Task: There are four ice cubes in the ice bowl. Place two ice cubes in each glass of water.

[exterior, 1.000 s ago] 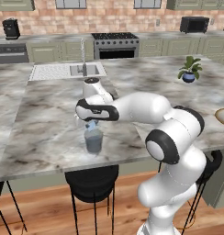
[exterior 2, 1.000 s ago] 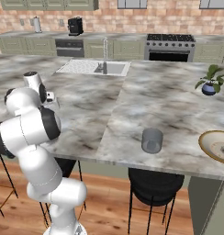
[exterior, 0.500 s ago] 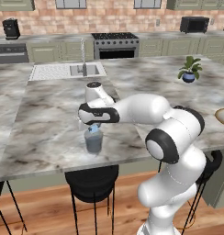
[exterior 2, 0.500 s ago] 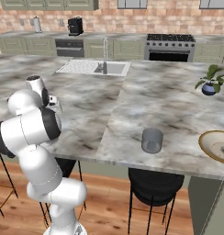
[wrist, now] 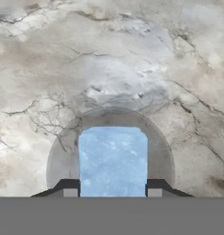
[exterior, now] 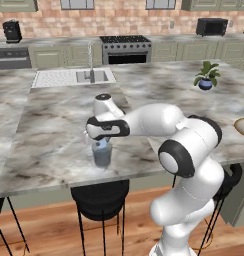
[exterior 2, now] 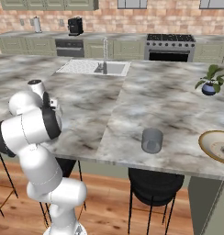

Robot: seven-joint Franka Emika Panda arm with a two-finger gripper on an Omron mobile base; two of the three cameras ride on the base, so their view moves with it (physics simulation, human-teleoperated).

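Note:
My gripper (wrist: 113, 190) is shut on a pale blue ice cube (wrist: 113, 160), which sits square between the two fingertips. Directly under the cube lies the round mouth of a glass of water (wrist: 58, 153). In the left base view this glass (exterior: 101, 154) stands near the counter's front edge, with the gripper (exterior: 96, 141) pointing down just above its rim. A second glass of water (exterior 2: 152, 140) stands further right on the counter. The ice bowl (exterior 2: 217, 146) rests at the counter's right end, its rim (exterior: 242, 125) cut off by the picture's edge. Its cubes are too small to make out.
A small blue plant pot (exterior: 205, 83) stands at the back right of the counter. A sink with a tap (exterior: 91, 76) is set into the far side. Black stools (exterior: 99, 199) stand under the front edge. A stove (exterior: 125, 49) lines the back wall.
The hand has come down a little over the glass with the ice cube still held. Nothing else has moved.

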